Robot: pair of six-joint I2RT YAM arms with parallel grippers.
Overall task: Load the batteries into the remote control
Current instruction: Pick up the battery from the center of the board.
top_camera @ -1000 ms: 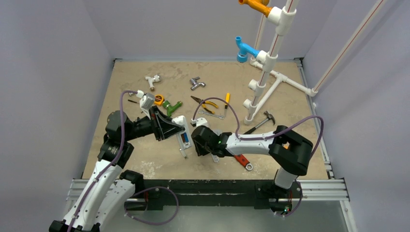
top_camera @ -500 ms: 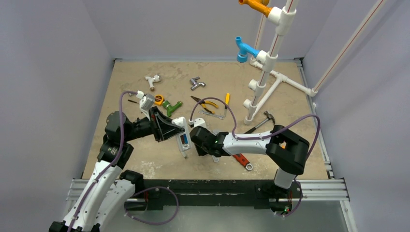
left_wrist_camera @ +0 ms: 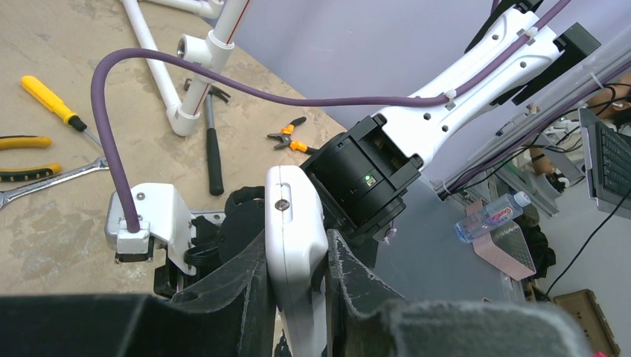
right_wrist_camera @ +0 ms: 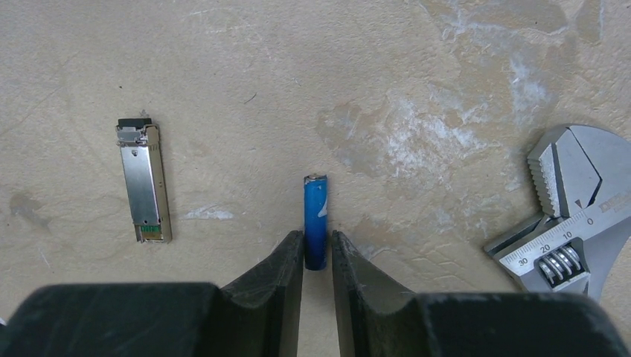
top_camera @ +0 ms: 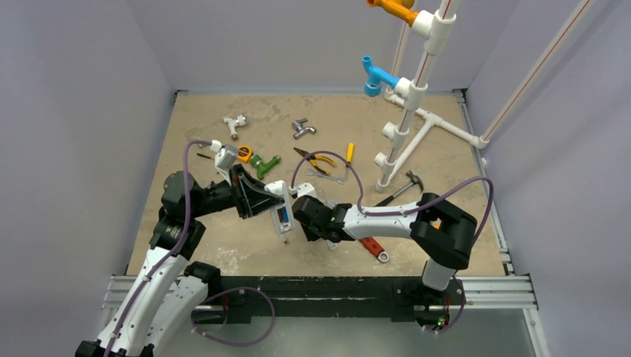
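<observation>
My left gripper (left_wrist_camera: 298,256) is shut on the white remote control (left_wrist_camera: 292,216) and holds it off the table, edge-on between the fingers. From above, the remote control (top_camera: 280,202) shows its back recess with a blue battery (top_camera: 283,216) in it. Just right of it, my right gripper (top_camera: 309,225) points down at the table. In the right wrist view, another blue battery (right_wrist_camera: 315,212) lies lengthwise on the tan surface. The right gripper (right_wrist_camera: 318,249) is closing on its near end, with one fingertip at each side.
A silvery metal piece (right_wrist_camera: 143,181) lies left of the battery on the table, and an adjustable wrench head (right_wrist_camera: 569,197) to its right. Its red handle (top_camera: 370,246) shows from above. A hammer (top_camera: 402,186), pliers (top_camera: 315,160), a green fitting (top_camera: 265,163) and a white pipe frame (top_camera: 408,119) lie farther back.
The right gripper's jaws have narrowed around the battery, and its arm has shifted slightly left toward the remote. The left gripper and the remote have stayed put.
</observation>
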